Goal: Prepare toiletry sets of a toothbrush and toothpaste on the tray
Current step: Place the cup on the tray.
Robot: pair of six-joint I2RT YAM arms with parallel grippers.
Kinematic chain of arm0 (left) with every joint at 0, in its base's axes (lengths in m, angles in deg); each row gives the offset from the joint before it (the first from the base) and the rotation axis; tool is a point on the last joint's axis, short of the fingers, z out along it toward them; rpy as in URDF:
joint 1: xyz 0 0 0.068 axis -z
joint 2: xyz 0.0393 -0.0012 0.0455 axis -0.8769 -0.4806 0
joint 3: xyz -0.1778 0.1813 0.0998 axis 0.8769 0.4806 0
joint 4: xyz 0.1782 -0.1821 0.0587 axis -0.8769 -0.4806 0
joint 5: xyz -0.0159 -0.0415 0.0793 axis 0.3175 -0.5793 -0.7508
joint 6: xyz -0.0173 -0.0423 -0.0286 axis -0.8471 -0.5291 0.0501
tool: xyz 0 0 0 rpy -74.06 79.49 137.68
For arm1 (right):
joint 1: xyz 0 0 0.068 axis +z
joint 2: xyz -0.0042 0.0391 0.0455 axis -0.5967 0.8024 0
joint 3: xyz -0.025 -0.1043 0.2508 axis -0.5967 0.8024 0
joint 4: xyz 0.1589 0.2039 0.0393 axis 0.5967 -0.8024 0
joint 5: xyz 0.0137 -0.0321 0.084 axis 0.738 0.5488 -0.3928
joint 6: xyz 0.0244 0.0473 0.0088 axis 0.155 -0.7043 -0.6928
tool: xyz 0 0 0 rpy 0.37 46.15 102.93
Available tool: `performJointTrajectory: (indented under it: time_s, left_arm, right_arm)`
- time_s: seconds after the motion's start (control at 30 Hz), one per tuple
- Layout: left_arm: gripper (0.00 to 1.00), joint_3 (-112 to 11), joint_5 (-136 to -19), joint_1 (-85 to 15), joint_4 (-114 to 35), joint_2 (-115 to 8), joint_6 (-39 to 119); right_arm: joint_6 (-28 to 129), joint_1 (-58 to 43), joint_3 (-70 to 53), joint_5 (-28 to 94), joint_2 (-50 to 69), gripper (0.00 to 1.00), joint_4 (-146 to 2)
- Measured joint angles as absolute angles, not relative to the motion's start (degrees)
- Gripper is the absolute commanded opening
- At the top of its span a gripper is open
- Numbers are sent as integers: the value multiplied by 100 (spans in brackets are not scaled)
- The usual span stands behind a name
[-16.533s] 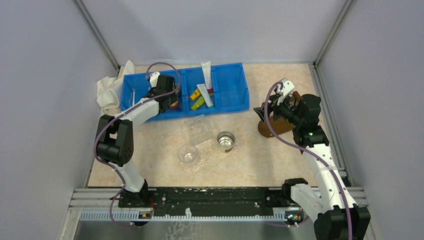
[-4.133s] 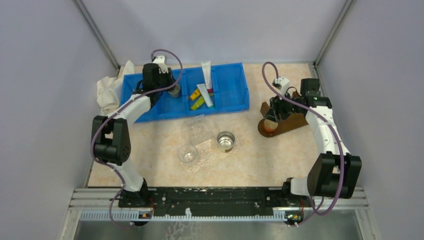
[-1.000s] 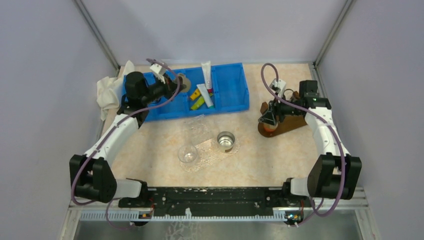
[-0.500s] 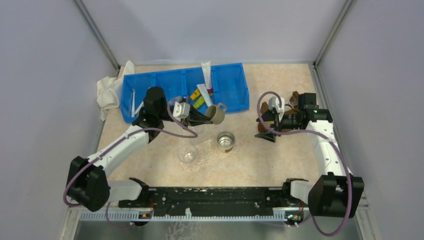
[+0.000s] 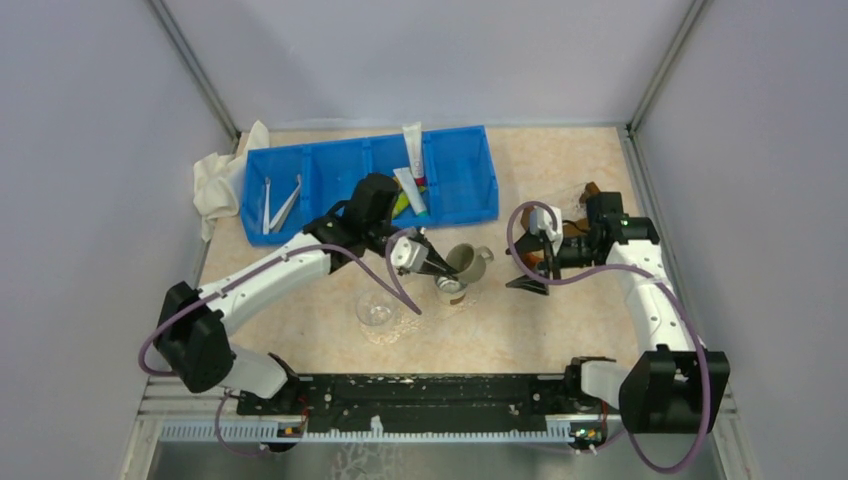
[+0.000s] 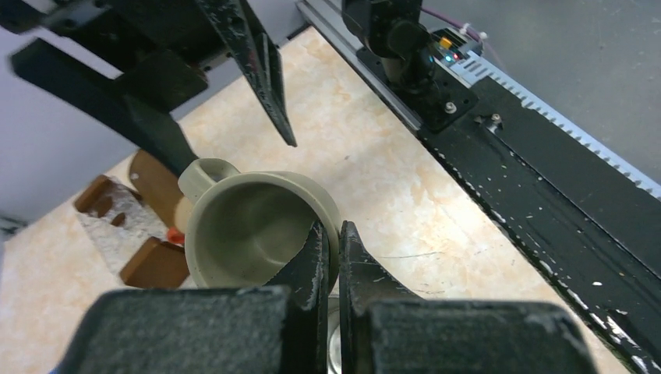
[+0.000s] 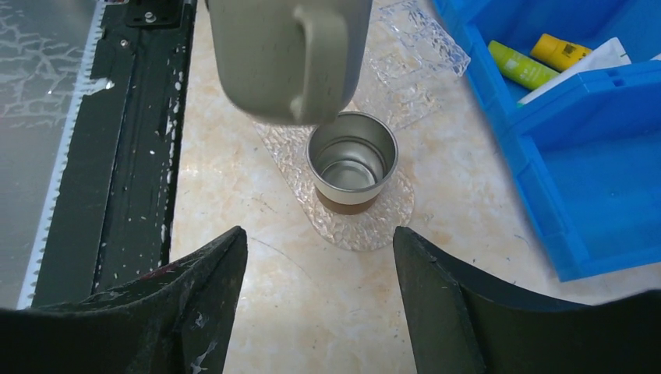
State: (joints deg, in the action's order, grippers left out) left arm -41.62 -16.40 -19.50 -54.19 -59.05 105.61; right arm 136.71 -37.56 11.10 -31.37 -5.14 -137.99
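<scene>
A blue divided bin (image 5: 462, 190) sits along the far side of my tabletop (image 5: 560, 170), and a crumpled white cloth (image 5: 220, 180) lies bunched against its left end. Nearer to me, a grey-green mug (image 5: 465, 262) hangs tipped on its side, handle pointing right, just above a small metal cup (image 7: 351, 160) that stands upright, mouth up. A clear glass cup (image 5: 376, 310) stands to the left of the metal one, a little nearer and apart from it.
</scene>
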Motion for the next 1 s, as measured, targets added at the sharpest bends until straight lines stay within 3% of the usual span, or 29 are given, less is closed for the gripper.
performJointTrajectory:
  time_s: [0.67, 1.0]
  left_arm:
    - [0, -4881, -3249, -1010, -6772, -6624, 10909]
    - [0, -4973, -3257, -927, -6842, -6674, 11020]
  right_arm:
    - [12805, -3112, 872, -2240, -448, 59, -13550]
    - [12899, -2895, 872, -2238, -245, 42, -13602]
